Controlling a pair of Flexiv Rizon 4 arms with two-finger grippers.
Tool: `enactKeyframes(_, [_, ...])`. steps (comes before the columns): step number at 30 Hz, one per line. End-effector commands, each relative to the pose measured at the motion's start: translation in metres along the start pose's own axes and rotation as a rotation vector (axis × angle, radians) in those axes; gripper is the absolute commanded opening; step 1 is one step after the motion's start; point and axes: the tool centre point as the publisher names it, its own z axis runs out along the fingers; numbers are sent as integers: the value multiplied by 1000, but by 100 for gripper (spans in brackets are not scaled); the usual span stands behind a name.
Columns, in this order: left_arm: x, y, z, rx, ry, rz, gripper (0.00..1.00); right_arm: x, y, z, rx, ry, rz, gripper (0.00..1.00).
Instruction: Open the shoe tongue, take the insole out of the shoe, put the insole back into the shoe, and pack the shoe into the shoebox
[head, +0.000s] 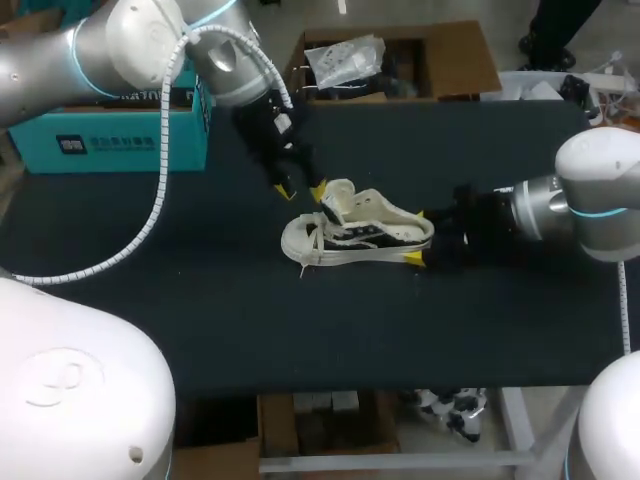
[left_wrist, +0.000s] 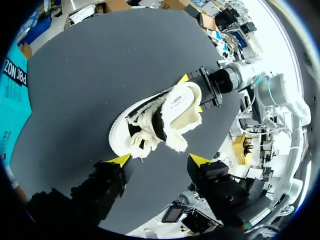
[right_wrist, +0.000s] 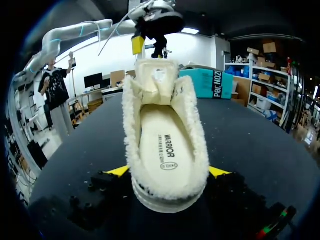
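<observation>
Dark desk (head: 200, 300) carries the fleece-lined shoe (head: 360, 235) at its middle, well apart from every edge, toe toward the left edge, heel clamped by the right gripper (head: 416, 236). Beyond, the left gripper (head: 302, 190) hovers spread above the tongue (head: 340, 195); a teal shoebox (head: 110, 145) sits far-left.

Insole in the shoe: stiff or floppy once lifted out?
Probably floppy: the insole looks thin and flat, lying along the sole. Likely light, though the fleecy lining of the shoe may grip its edges. The right end effector clamping the heel should steady the pull.
</observation>
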Motion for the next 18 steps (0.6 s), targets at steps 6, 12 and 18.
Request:
enactKeyframes(6, [11,-17,-12,-198,-88,386,0,-1,-7,3,-6,2,-2,0])
enactKeyframes(12, [29,-20,-11,-274,-179,629,0,-1,-7,3,-6,2,-2,0])
enactKeyframes(18, [45,-26,-16,-347,-201,821,0,-1,-7,3,-6,2,-2,0])
